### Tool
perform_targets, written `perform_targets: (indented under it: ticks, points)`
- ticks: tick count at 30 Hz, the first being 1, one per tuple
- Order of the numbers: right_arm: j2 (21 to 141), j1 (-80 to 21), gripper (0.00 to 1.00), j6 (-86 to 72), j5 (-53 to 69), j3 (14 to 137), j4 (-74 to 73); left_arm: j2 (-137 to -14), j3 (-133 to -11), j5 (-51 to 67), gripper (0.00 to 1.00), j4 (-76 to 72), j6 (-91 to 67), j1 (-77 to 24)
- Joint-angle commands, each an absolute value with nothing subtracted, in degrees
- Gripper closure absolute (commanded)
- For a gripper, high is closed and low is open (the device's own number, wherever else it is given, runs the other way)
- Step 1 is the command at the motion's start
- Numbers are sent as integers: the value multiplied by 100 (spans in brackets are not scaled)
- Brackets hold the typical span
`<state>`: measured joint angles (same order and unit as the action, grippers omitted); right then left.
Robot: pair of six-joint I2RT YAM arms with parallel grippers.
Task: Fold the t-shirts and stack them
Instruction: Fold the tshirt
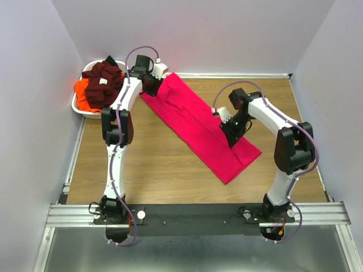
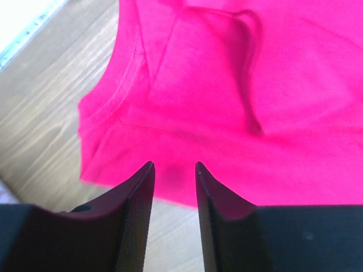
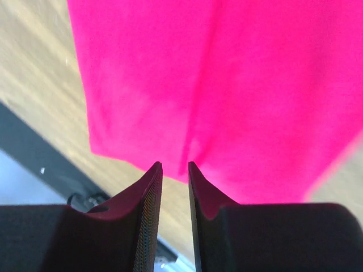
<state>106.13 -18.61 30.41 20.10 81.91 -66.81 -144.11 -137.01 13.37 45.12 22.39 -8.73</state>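
The bright pink t-shirt [image 1: 198, 122] is laid diagonally across the wooden counter [image 1: 147, 164], folded lengthwise into a long strip. A maroon t-shirt [image 1: 105, 82] and an orange t-shirt [image 1: 84, 95] are heaped in the white basket [image 1: 79, 109] at the far left corner. The left tool [image 2: 173, 165] is held at the collar end and the right tool [image 3: 174, 164] near the hem end, each slightly spread with nothing pinched.

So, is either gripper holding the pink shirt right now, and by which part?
Neither. The left gripper has its jaws slightly apart over the pink shirt's far end, the right gripper over its near end; no cloth sits between either pair.
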Motion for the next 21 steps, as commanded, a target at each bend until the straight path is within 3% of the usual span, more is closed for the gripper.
perform_targets:
  ticks: [1, 8, 12, 16, 21]
  points:
    - [10677, -1696, 69, 2874, 1805, 8700, -6602, -12854, -12433, 1871, 54, 3449, 2049, -896]
    - [11591, -1696, 71, 2900, 994, 9017, -6188, -11840, -11305, 2391, 20, 2963, 1645, -861]
    - [11838, -1722, 73, 2883, 818, 8773, -6082, -11611, -11022, 2365, 14, 2856, 1503, -818]
    - [11857, -1889, 73, 2935, 782, 8307, -6029, -11584, -10899, 2277, 20, 2909, 1442, -809]
    - [11699, -2346, 74, 2909, 1036, 7805, -6029, -11830, -10986, 2303, 45, 3242, 1345, -817]
